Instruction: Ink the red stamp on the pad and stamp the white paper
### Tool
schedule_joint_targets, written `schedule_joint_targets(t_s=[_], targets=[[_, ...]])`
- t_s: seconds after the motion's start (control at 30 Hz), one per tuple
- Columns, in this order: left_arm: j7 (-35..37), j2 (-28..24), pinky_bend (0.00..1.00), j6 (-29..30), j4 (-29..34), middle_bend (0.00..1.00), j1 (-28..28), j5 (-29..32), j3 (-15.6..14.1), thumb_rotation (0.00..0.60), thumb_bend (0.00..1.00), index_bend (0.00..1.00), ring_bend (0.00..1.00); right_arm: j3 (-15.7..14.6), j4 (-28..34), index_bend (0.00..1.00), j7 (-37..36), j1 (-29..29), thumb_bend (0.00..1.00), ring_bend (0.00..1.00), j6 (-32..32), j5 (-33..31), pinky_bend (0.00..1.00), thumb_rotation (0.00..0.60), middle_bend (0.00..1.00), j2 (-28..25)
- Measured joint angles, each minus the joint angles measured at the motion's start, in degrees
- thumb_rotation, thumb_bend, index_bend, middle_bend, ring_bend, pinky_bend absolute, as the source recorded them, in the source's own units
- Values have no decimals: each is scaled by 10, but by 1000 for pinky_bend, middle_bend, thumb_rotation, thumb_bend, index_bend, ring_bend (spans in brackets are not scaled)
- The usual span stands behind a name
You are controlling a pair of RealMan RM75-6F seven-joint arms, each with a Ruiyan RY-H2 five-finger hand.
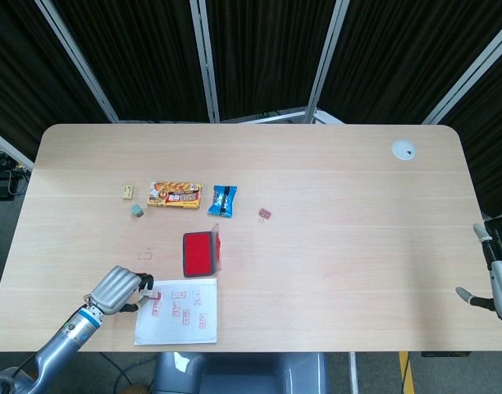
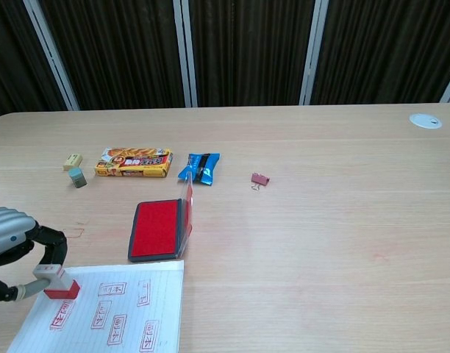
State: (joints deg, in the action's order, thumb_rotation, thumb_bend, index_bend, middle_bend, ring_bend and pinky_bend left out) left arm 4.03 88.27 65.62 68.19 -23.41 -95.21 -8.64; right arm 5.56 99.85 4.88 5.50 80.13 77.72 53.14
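Left hand (image 2: 12,243) gripping red stamp (image 2: 57,283) on white paper (image 2: 129,312), ink pad (image 2: 157,229) and snacks (image 2: 134,162) beyond.

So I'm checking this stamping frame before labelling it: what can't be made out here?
- Stamp face: hidden in both views, it points down at the paper.
- Left hand: cut off by the chest view's left edge; in the head view its fingers hide the stamp.
- Right hand: cut off at the head view's right edge, absent from the chest view.
- Printed marks: too small to read.
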Motion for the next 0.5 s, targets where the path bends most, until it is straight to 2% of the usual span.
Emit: schedule_joint_targets(t_s=[0.3,0.5], targets=[[13,-10,895,19,16,559,0,1,10,600,408,585,850,0,0,0,1,0,0,0,-1,-1,0,600,0,1],[31,-45,894,52,70,557,-2,-3,27,600,405,583,849,-1,1,0,1,0,0,0,1,1,0,600,0,0]])
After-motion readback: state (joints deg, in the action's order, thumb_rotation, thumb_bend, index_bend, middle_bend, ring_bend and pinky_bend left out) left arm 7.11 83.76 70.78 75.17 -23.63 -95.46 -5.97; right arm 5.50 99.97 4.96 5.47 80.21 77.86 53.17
